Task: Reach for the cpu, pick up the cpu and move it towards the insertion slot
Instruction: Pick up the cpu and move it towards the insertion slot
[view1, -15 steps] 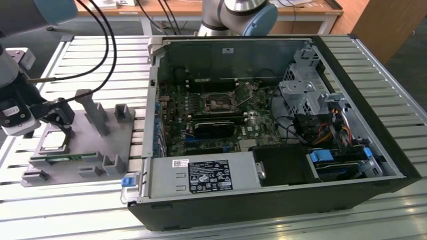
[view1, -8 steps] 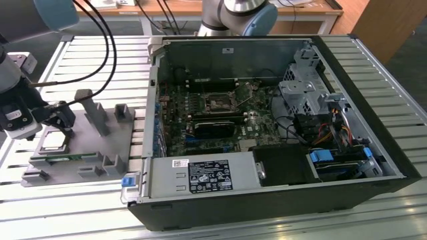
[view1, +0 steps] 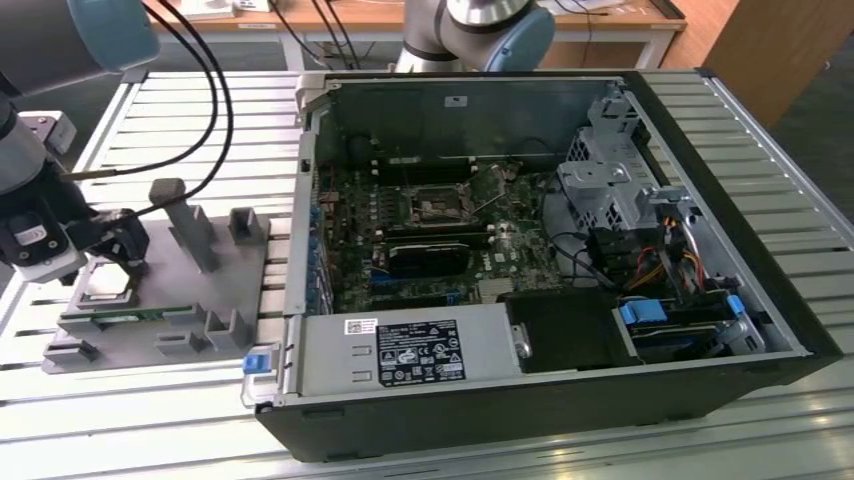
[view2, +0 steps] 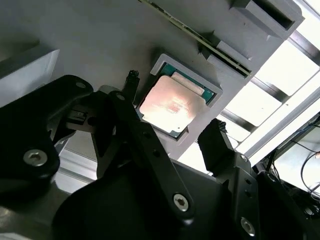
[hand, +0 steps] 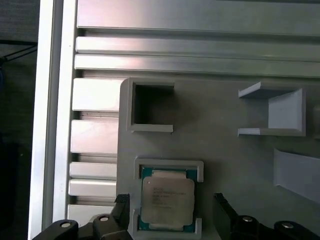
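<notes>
Print is seen on the cpu's (hand: 167, 201) metal lid in the first wrist view and on a white label (view1: 416, 352) on the computer case (view1: 694, 300); neither is read out. The end effector (hand: 170, 207) is spread wide, released, nothing grasped. Its black fingers (hand: 123, 210) are placed one on each side of the cpu, with a gap seen on both sides, so no contact is made. The cpu (view2: 172, 105) is seated flat in a square recess of the grey tray (hand: 225, 160), directly beneath the end effector (view2: 172, 104) and between its fingertips. An empty square recess (hand: 152, 105) is seen just beyond the cpu. In the exterior view the end effector (view1: 118, 262) is held low over the tray (view1: 200, 290) on the slatted tabletop (view1: 134, 420). The insertion slot (view1: 438, 208) is located well apart from the end effector, inside the open case.
</notes>
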